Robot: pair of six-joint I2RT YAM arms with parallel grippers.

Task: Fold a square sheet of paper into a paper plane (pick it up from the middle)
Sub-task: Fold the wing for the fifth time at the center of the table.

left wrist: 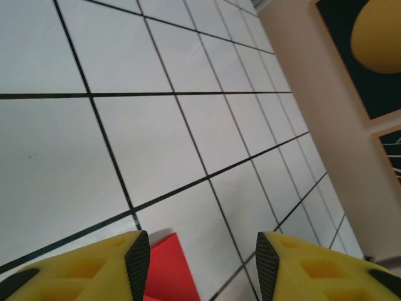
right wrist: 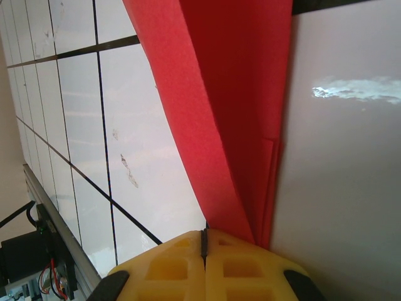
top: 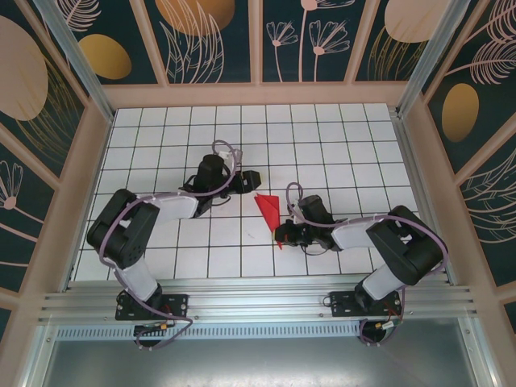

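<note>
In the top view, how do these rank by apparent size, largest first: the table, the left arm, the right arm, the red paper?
1. table
2. left arm and right arm: they look about alike, so I do not rank them.
3. red paper

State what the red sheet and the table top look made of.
Red sheet: thin matte paper, going by its sharp creases and layered edges.
Table top: likely glossy white laminate or plastic with black grid lines; it reflects light.

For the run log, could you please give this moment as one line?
left gripper: open, empty | right gripper: shut on folded red paper
</note>
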